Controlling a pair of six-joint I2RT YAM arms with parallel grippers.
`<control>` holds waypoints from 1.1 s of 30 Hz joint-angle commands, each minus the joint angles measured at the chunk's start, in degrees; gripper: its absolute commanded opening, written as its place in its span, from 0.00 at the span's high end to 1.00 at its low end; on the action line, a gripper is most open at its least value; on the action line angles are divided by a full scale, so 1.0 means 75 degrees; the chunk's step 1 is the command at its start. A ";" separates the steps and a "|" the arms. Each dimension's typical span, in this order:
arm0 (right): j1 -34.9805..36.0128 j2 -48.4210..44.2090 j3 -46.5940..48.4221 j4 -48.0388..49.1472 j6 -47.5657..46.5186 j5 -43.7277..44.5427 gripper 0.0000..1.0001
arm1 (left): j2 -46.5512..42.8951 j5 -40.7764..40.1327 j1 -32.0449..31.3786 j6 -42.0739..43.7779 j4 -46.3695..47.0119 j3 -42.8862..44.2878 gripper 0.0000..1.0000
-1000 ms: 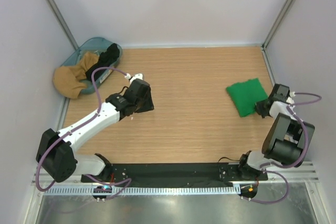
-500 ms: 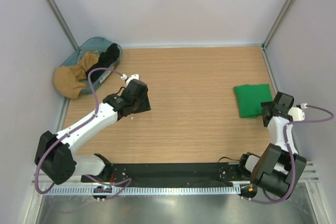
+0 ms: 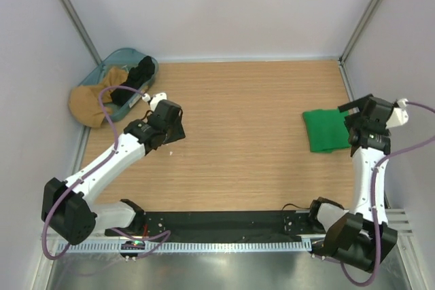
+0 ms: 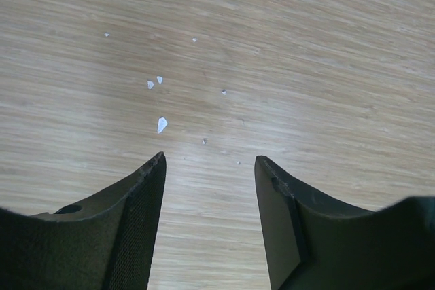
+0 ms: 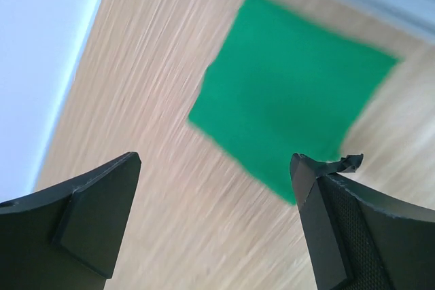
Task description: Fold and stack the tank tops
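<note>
On the table (image 3: 238,168) far right, green tank top (image 3: 326,131) folded flat, squarish; left jaws and right jaws apart, empty.

Found no readable text, label, brand, number or sign anywhere: none on the left arm (image 3: 112,161) or right arm (image 3: 366,174), none on the wooden table (image 3: 251,113), green tank top (image 3: 326,131) or blue basket (image 3: 129,57).
</note>
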 commanded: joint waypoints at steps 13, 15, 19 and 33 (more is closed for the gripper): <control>0.5279 0.1048 -0.1193 0.2050 -0.1690 -0.1076 0.04 | -0.0610 0.0139 0.0020 0.0190 0.0941 -0.0723 0.27; 0.6049 0.1224 -0.1477 0.2415 -0.1713 -0.1088 0.05 | -0.0657 0.0046 0.0020 0.0202 0.1151 -0.0898 0.19; 0.7025 0.1658 -0.1946 0.3210 -0.1865 -0.0210 0.05 | -0.0401 -0.0307 0.0311 0.0355 0.1504 -0.0526 0.06; 0.7484 0.1506 -0.2697 0.3987 -0.1865 0.0130 0.10 | 0.4214 0.0890 0.3992 -0.0419 -0.0206 0.6312 0.12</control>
